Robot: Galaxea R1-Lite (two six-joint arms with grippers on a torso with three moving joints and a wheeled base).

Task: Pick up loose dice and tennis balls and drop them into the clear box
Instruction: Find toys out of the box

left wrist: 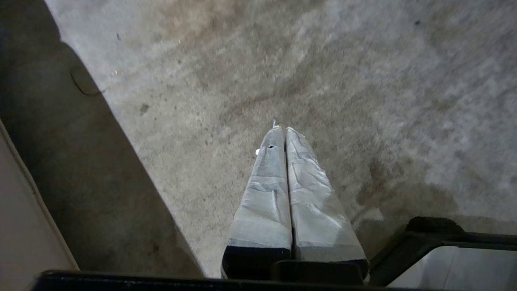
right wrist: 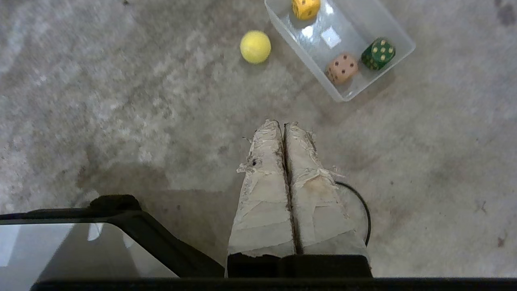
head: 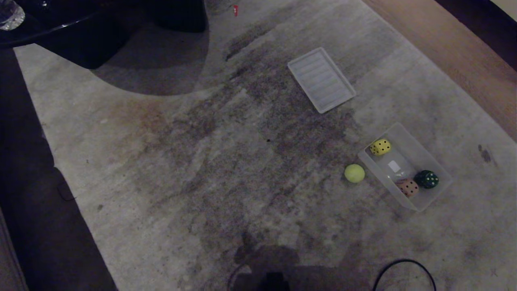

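Right claw point(right wrist: 284, 125) clenched, empty, near | tennis ball point(head: 354, 173) left of clear box point(head: 420, 150) | probably light, fuzzy; pinch across middle

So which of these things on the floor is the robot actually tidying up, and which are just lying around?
Part of the job:
- tennis ball, loose beside the box
- clear box
- yellow die, dark green die and pinkish-brown die, already inside it

Just lying about:
- flat ribbed panel
- black cable
- small red thing at the far edge, too small to tell
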